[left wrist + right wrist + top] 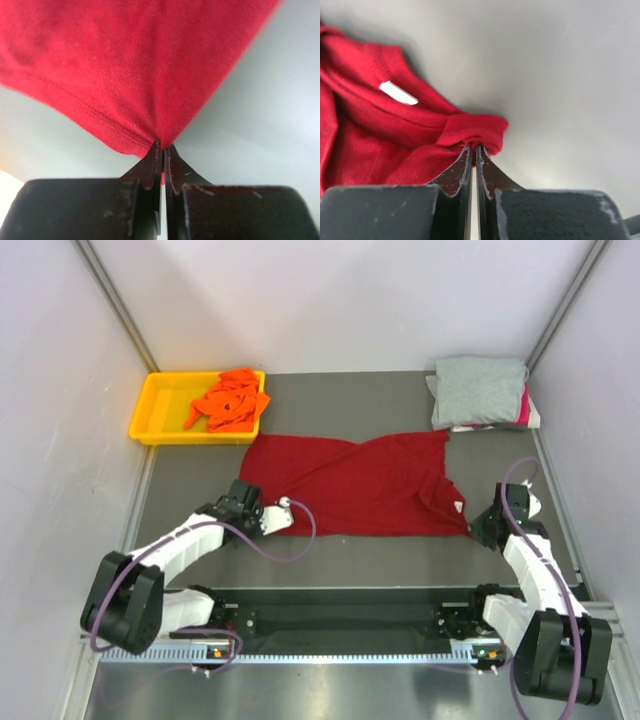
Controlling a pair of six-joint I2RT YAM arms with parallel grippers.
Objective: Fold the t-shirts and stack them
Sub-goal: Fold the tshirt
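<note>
A yellow tray point(160, 412), rectangular and shallow, is set at the far left corner of the table point(340, 400), close beside the left wall point(50, 440). The table is surfaced in plain dark grey, and in both wrist views it is seen as smooth and unmarked. It is enclosed by white panels on the left, the far side point(330, 300) and the right point(612, 390), joined by grey corner strips point(112, 300). A black bar point(350, 616) is laid along the near edge.
</note>
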